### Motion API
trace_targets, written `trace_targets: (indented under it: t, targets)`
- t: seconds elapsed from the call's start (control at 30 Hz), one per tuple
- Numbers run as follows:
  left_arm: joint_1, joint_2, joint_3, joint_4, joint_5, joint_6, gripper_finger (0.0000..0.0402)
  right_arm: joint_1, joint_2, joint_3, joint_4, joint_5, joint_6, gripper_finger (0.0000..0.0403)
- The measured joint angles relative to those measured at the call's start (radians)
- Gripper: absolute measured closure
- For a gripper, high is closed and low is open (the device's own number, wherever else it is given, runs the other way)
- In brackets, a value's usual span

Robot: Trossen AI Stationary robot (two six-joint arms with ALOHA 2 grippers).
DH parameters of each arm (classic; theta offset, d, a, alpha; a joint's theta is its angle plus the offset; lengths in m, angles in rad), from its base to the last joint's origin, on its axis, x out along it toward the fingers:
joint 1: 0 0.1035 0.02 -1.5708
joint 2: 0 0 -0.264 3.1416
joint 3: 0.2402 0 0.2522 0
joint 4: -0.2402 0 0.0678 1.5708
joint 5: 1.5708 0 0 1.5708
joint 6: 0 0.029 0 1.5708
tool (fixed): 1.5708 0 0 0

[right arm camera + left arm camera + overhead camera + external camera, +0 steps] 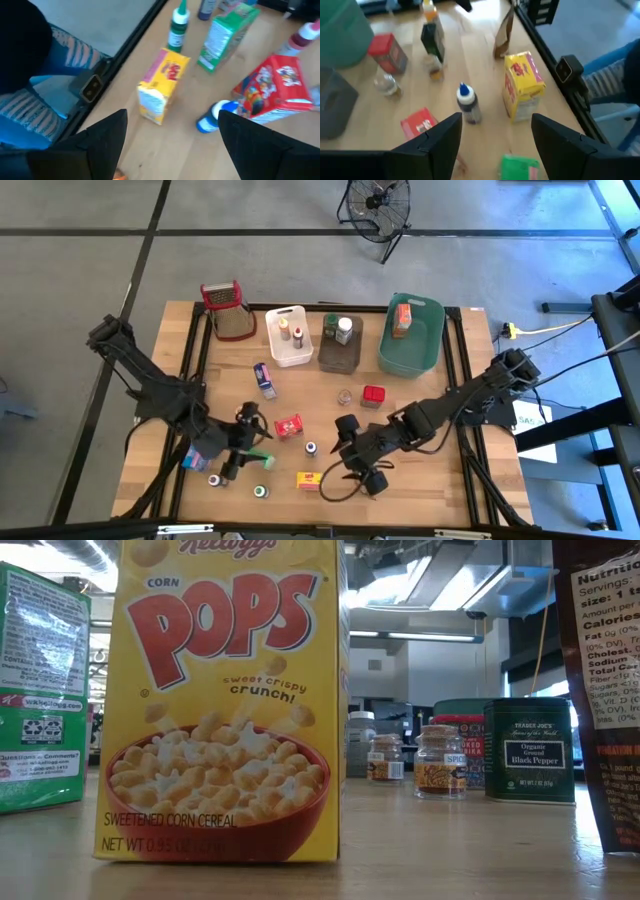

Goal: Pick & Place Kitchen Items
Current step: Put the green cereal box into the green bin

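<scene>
Small kitchen items stand scattered on the near half of the wooden table: a red box (289, 426), a blue-capped bottle (311, 448), a yellow box (308, 480), a green box (262, 461) and a green-capped bottle (261, 491). My left gripper (248, 442) hangs open above the table left of the red box; its wrist view looks past the fingers at the blue-capped bottle (468, 102) and the yellow box (522, 85). My right gripper (345, 458) hangs open right of the bottle, with the yellow box (162, 85) ahead of it. Neither holds anything.
At the back stand a white tub (288, 335), a brown tub (340, 342), a green tub (412, 332) and a mesh grater with a red top (228, 310). A blue box (265, 377), a red tin (373, 394) and a small jar (344, 396) sit mid-table.
</scene>
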Motion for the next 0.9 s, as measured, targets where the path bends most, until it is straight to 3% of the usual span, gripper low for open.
trace_targets:
  t: [0.23, 0.43, 0.9]
  targets:
    - [-0.060, 0.106, 0.070, -0.180, 0.038, -0.157, 0.0167, -0.047, 0.000, 0.000, -0.002, 0.001, -0.045, 0.0088]
    - [-0.065, 0.120, 0.075, -0.299, 0.040, -0.287, 0.0167, -0.077, 0.000, 0.000, 0.019, 0.000, -0.082, 0.0088]
    - [-0.072, 0.121, 0.031, -0.321, 0.119, -0.330, 0.0167, -0.090, 0.000, 0.000, 0.016, -0.002, -0.082, 0.0089]
